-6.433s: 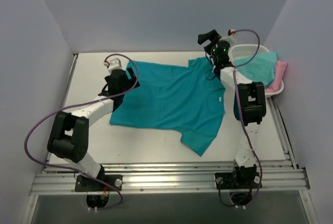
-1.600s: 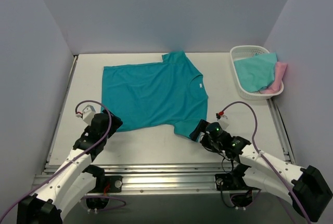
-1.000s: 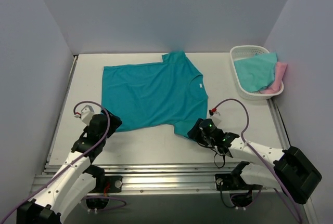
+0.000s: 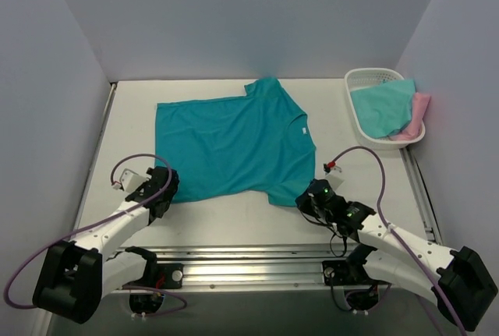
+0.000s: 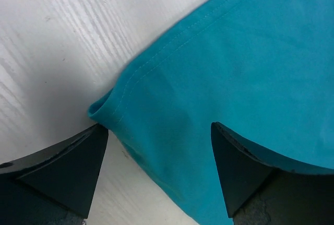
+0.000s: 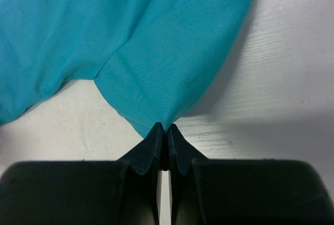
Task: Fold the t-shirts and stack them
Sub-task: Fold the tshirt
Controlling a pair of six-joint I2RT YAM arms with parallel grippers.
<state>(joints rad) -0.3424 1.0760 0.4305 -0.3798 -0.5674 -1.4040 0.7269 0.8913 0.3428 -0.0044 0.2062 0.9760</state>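
Pinching with closed right claw a sleeve tip of deep teal short-sleeved cloth tee, spread on white desk near white slotted plastic basket; straddling with open left claw the hem corner farther from basket.

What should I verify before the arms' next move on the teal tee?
1. Right end effector shut on the teal tee: ok, it pinches the near sleeve's tip.
2. Left end effector shut on the hem corner: not ok, it is open with the corner inside its gap.
3. Hem corner lying flat for the grasp: not ok, its edge is curled up.
4. Rest of the tee spread flat: ok.
5. Basket apart from the tee: ok.
6. Number of cloth layers in the right pinch: cannot tell.
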